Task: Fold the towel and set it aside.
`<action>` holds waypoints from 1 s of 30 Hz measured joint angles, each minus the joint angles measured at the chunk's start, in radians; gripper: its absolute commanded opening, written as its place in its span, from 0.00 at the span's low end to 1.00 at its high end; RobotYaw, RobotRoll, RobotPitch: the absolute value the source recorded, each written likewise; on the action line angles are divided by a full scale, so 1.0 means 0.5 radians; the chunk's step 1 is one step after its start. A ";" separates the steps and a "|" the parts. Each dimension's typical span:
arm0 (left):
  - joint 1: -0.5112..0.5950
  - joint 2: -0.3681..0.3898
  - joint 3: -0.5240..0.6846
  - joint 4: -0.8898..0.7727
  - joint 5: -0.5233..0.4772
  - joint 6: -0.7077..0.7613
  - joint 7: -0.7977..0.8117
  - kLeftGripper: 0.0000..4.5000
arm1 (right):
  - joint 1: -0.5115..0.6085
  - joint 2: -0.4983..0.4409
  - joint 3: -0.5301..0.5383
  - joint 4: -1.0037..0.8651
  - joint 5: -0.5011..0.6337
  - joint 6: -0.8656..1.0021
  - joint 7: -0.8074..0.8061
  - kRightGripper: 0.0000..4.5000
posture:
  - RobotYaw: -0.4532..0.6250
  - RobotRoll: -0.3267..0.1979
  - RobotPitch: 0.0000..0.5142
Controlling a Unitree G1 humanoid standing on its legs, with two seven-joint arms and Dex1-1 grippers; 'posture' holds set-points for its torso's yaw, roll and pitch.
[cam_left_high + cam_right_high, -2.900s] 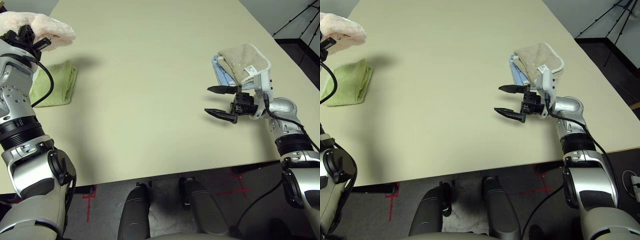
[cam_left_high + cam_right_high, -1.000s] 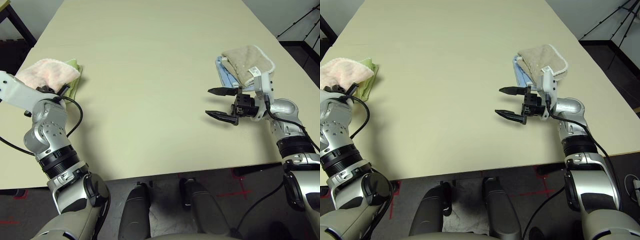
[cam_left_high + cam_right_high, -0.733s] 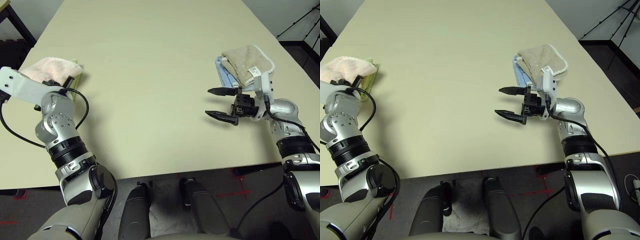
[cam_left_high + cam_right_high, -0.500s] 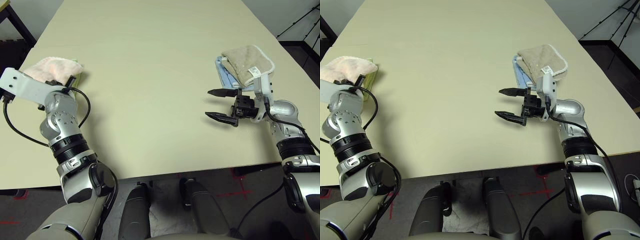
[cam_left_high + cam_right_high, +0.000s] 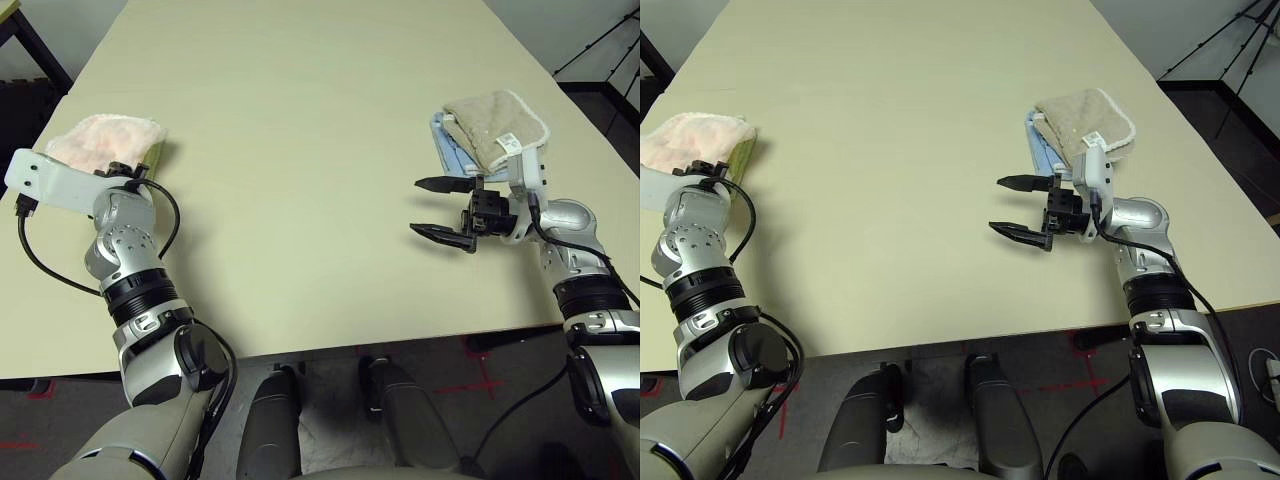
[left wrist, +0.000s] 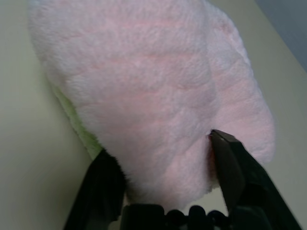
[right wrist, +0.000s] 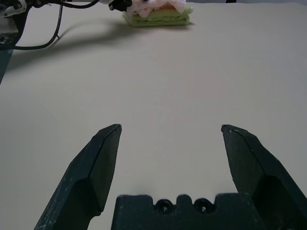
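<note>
Head stereo overlooks table (image 5: 300, 150); wrist cams level; left perhaps nearest towel (image 6: 153, 96).

Pale beige desk (image 5: 300, 120), matte and evenly lit, spanning most of the view. Dark floor (image 5: 40, 100) beyond its far left corner and along the near edge (with red tape marks (image 5: 480, 380)). Black tripod legs (image 5: 610, 40) at upper right.

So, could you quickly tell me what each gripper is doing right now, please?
Left gripper: jaws open around the edge of the folded pale pink terry towel, which lies on the green folded towel.
Right gripper: open, holding nothing.
</note>
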 measured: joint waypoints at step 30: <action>0.237 -0.017 -0.094 -0.607 -0.393 0.633 0.087 0.98 | -0.009 0.005 0.001 0.016 -0.002 0.004 -0.002 1.00 | 0.37 0.62 0.37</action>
